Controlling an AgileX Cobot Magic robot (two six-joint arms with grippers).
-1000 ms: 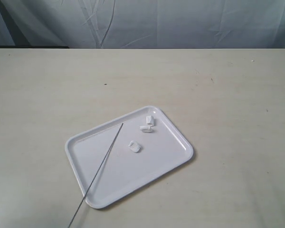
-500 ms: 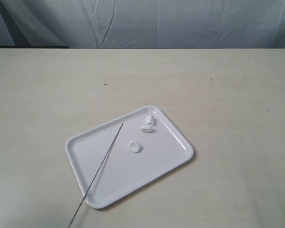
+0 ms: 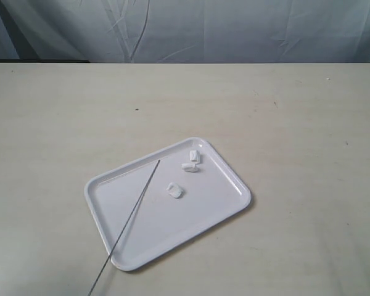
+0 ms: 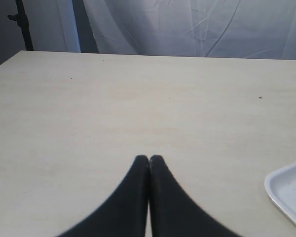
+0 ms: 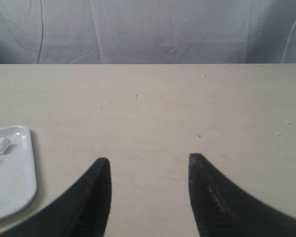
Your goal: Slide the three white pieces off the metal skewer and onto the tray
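The table (image 3: 296,123) carries the tray (image 3: 172,225); both claws sit off the tray over the tabletop, the left gripper (image 4: 149,160) clenched on nothing and the right gripper (image 5: 149,161) released. The skewer (image 3: 134,209) lies bare, 1 end inside the tray and the other past its near rim. The 3 white pieces (image 3: 190,167) lie loose in the tray, 2 by its far corner and 1 near its middle.

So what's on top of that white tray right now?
Three white pieces lie loose on the tray, none threaded on the metal skewer, whose tip reaches over it while its other end runs out of the picture. The spots beneath them are hidden.
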